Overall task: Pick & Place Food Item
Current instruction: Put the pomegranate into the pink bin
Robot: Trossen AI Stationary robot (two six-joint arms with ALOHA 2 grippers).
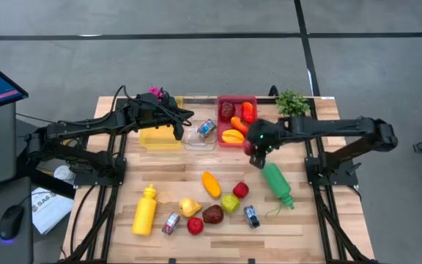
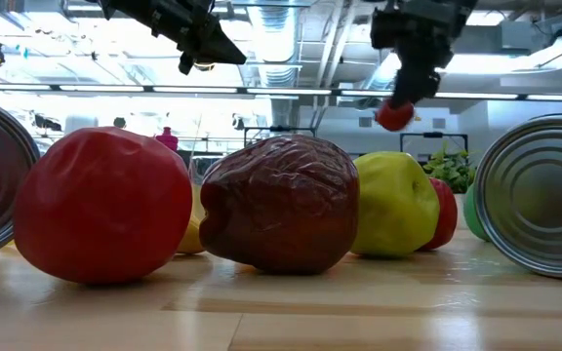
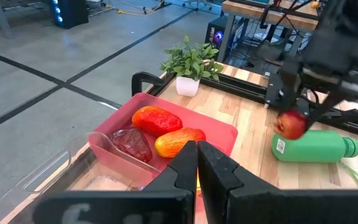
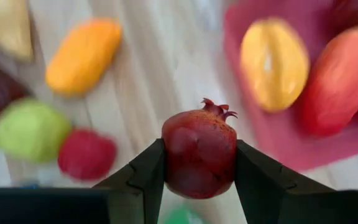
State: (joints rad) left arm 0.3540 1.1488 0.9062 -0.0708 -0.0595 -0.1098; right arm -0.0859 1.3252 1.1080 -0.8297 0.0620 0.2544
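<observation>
Right gripper (image 4: 199,163): my jaws pinch a pomegranate (image 4: 199,149) by its sides | position: pomegranate held in the air, above the table (image 1: 299,220), just beside the red tray (image 1: 237,103), near the green bottle (image 1: 278,184) | left gripper (image 3: 197,163): jaws pressed together, hovering by the yellow tray (image 1: 160,138)
</observation>
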